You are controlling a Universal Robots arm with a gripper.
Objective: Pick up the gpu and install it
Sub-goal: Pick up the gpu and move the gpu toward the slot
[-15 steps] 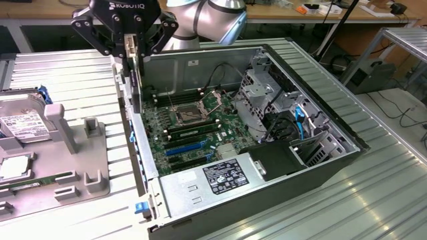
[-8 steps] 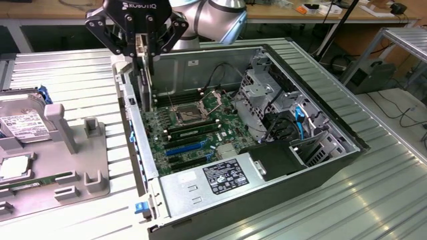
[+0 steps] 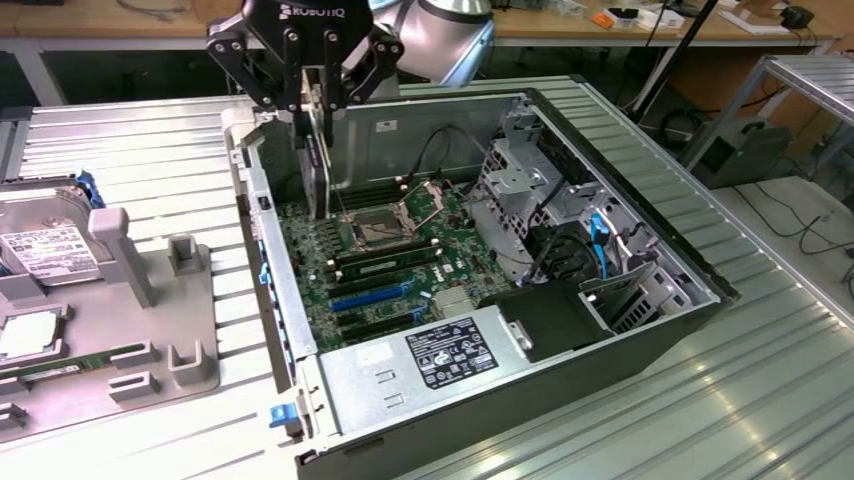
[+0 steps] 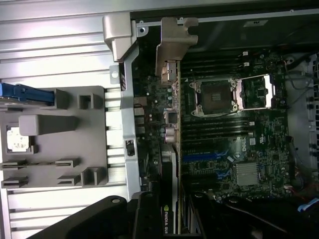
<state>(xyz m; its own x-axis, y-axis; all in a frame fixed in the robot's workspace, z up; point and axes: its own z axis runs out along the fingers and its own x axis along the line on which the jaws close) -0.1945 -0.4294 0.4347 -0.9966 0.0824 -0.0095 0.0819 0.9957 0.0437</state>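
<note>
Just below the gpu (image 3: 318, 165), bare motherboard (image 3: 387, 270), case wall (image 3: 283, 320) close alongside.

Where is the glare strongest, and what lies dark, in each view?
Exterior view: the ribbed metal table shines brightest beside the computer case, whose interior is dimmer. Wrist view: that table washes out nearly white, while the motherboard lies in shade.

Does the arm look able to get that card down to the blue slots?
Probably yes: the case is open, the gripper holds the gpu upright above the board, and nothing lies over the blue slots.
</note>
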